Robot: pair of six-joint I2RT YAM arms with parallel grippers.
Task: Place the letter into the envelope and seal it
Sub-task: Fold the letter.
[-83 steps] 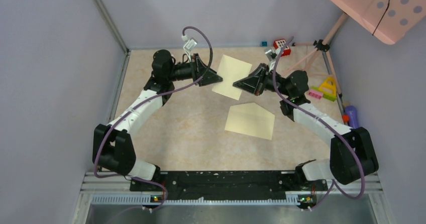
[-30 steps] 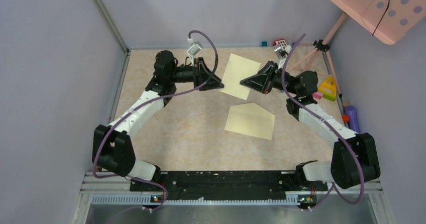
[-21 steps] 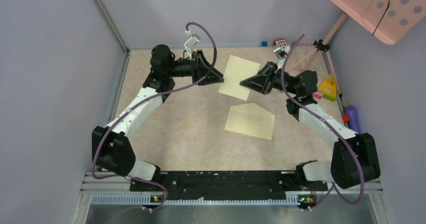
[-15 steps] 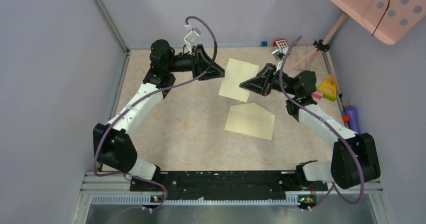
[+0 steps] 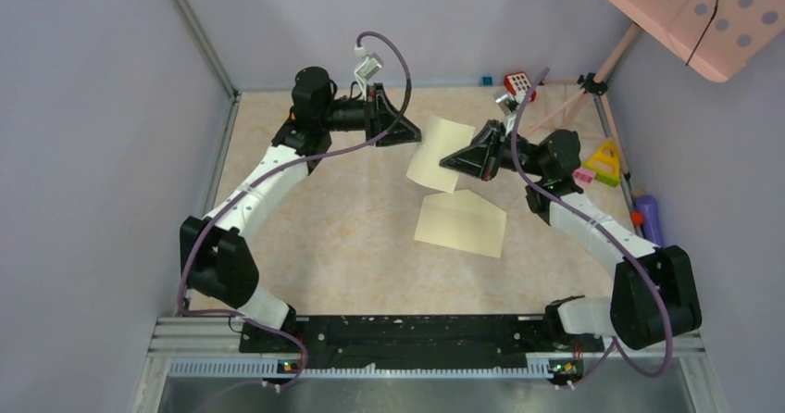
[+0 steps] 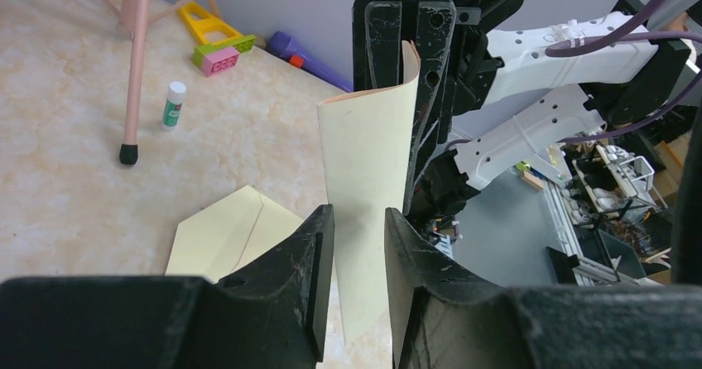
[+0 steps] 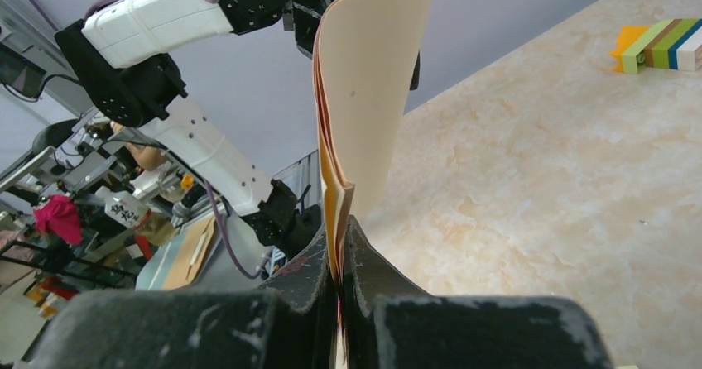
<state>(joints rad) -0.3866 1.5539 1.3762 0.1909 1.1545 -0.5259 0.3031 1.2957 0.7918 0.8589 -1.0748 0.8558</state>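
One envelope (image 5: pixel 460 223), one folded letter (image 5: pixel 439 154), two claws (image 6: pixel 358 220) (image 7: pixel 341 245)

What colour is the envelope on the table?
The envelope is pale yellow-cream; top external view shows it best.

The beige marbled table (image 5: pixel 315 219) bears the flat, open-flapped envelope (image 5: pixel 460 223) and toy blocks (image 5: pixel 604 165) at right.

Envelope (image 5: pixel 460 223) pale cream; letter (image 7: pixel 364 79) cream, orange-tan inner edges; tabletop (image 5: pixel 324 237) beige marbled.
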